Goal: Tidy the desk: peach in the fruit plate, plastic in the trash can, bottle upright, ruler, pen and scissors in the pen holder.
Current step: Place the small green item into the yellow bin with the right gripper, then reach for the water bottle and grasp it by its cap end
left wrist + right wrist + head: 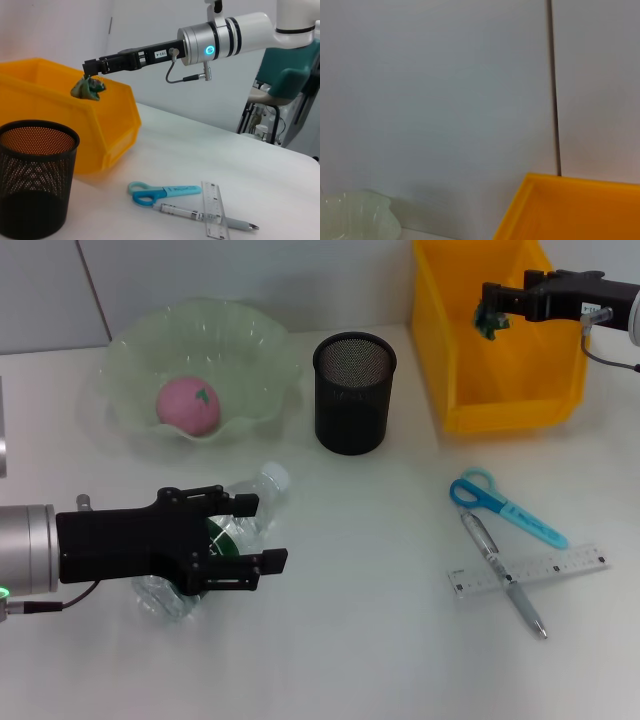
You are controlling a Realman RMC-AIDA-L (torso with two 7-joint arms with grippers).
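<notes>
White bench (360, 640) beneath a pale panelled wall (435, 100)
Beyond the bench's far edge, a teal chair (295, 80) stands in the background of the left wrist view

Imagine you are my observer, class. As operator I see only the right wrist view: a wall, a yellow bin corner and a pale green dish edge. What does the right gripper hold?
Observer: The right gripper is shut on a crumpled green plastic scrap, above the yellow plastic bin.
Operator: Where is the left gripper?
Observer: The left gripper hangs open over the clear plastic bottle, which lies on its side on the white table.
Operator: Is the stationery put away?
Observer: No. The blue-handled scissors, silver pen and clear ruler lie on the table, outside the black mesh pen holder.
</notes>
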